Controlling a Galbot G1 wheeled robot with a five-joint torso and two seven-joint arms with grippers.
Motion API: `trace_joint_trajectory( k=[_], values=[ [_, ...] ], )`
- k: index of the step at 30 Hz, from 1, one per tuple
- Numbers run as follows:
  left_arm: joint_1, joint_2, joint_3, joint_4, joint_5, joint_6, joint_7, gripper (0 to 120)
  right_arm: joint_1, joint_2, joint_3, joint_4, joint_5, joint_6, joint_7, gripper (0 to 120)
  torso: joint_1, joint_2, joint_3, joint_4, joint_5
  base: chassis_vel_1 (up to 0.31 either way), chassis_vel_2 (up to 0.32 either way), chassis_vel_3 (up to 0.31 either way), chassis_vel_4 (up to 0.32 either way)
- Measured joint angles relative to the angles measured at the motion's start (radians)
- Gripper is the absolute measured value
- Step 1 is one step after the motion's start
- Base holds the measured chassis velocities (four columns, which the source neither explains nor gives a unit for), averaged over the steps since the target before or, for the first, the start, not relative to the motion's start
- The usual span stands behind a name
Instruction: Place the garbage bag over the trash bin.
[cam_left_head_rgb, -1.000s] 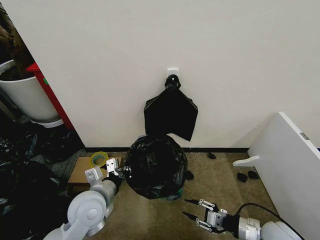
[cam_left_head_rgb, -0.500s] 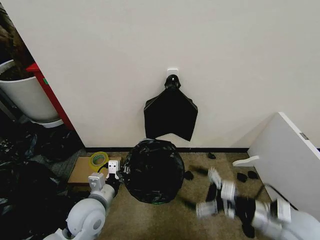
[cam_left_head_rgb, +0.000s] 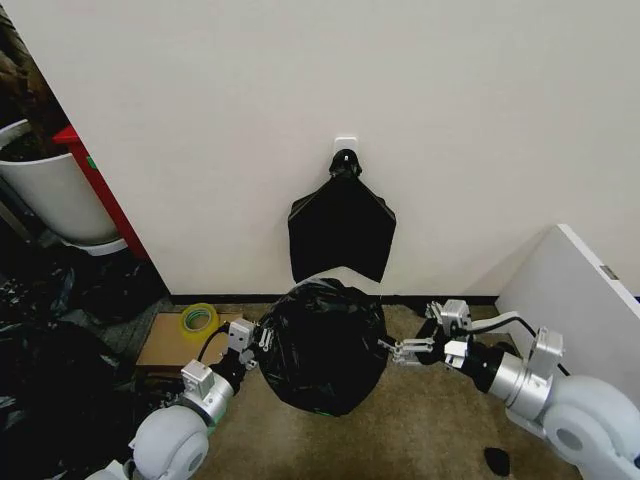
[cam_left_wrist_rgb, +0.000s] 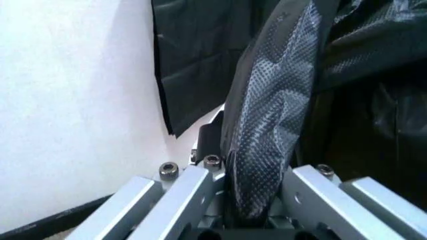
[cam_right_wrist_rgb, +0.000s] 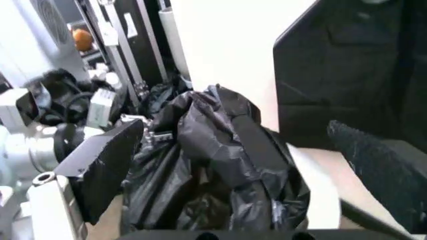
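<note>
Pale wall (cam_left_head_rgb: 300, 100) fills the far side of the scene, meeting a brown carpet floor (cam_left_head_rgb: 420, 430) along a dark skirting strip. To my right a white panel (cam_left_head_rgb: 585, 320) leans up from the floor. On the far left a big white tub (cam_left_head_rgb: 55, 205) stands beside a red cabinet edge (cam_left_head_rgb: 100, 190), with rumpled dark plastic heaped on the floor near it.

A flat black bundle (cam_left_head_rgb: 342, 228) hangs on the wall from a small white hook plate (cam_left_head_rgb: 345, 145), pinched to a point at the top.

Just below it, in the middle of the floor, sits the garbage bag (cam_left_head_rgb: 325, 345), glossy and crinkled, draped over the trash bin so fully that I see nothing of the bin's white wall in the head view. In the right wrist view the film lies bunched and folded over the top.

A cardboard box (cam_left_head_rgb: 165, 345) lies on the floor to the left of the bag, with a yellow tape roll (cam_left_head_rgb: 198, 318) on it.

My left gripper (cam_left_head_rgb: 248, 340) is at the bag's left side, and the left wrist view shows its jaws closed on a fold of the black film. My right gripper (cam_left_head_rgb: 405, 350) reaches in from the right, its fingers spread apart, the tips just beside the bag's right side.
</note>
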Motion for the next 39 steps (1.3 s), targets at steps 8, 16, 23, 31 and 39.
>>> trace_joint_trajectory(
  k=[8, 16, 23, 31, 39],
  values=[
    [-0.027, 0.009, 0.015, 0.012, 0.003, 0.014, -0.022, 1, 0.021, 0.027, -0.037, -0.013, -0.148, 0.017, 0.019, 100, 0.000, 0.000, 0.000, -0.0004, 0.0000, 0.000, 0.000, 0.000, 0.000],
    [-0.023, 0.007, 0.017, 0.007, 0.008, 0.027, -0.028, 1, 0.115, 0.040, -0.127, -0.048, -0.127, -0.002, 0.056, 94, 0.000, 0.000, 0.000, -0.0001, -0.0001, 0.000, 0.000, 0.000, 0.000],
    [-0.028, 0.006, 0.032, 0.004, 0.032, 0.039, -0.030, 1, 0.191, 0.058, -0.212, -0.092, -0.128, -0.016, 0.071, 90, 0.000, 0.000, 0.000, -0.0001, 0.0000, 0.000, 0.000, 0.000, 0.000],
    [-0.037, 0.002, 0.041, 0.004, 0.046, 0.045, -0.036, 1, 0.216, 0.070, -0.242, -0.126, -0.132, -0.019, 0.085, 84, 0.000, 0.000, 0.000, -0.0001, 0.0000, 0.000, 0.000, 0.000, 0.000],
    [-0.033, 0.000, 0.043, 0.004, 0.051, 0.045, -0.039, 1, 0.225, 0.080, -0.247, -0.129, -0.069, -0.023, 0.105, 56, 0.000, 0.000, 0.000, -0.0001, -0.0001, 0.000, 0.000, 0.000, 0.000]
  ],
)
